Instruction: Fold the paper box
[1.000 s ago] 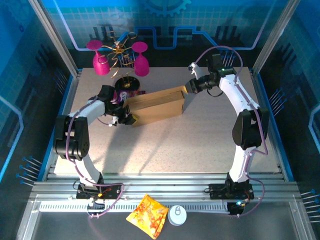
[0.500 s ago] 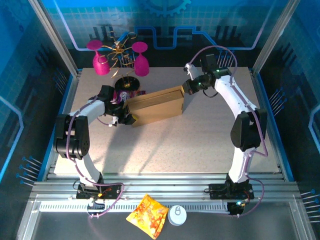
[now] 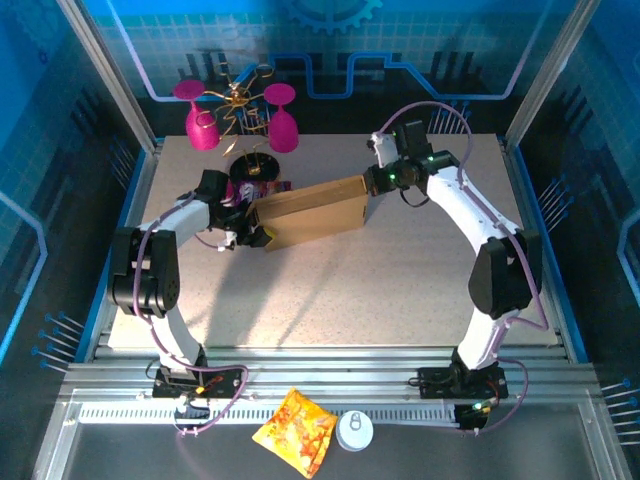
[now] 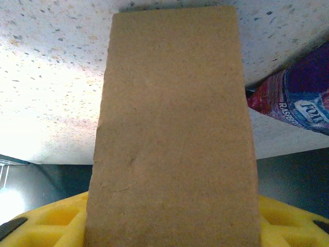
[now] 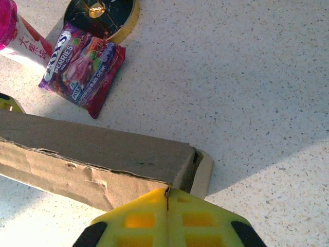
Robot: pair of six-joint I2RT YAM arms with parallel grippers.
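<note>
The box lies on the tabletop a little left of middle, toward the back, its long side slanting up to the right. It is plain brown corrugated card, long and low. The front face has a ragged, creased edge where the top panel meets it, and a paler flap curls round the right end. I can't see inside it from anywhere.

The left fingers, yellow and waffle-patterned, grip the box's left end. From the left wrist the card rises between them and hides most of the tabletop beyond. The right fingers are closed tight on each other with a thin edge of the card between them, their tips at the top of the box's right end.

Just behind the box is a glossy purple packet, half hidden by it from above. Beyond that, a round black base with a gold rim carries a wire stand hung with pink cups.

On the near ledge, side by side, are a crinkled orange bag and a white disc.
</note>
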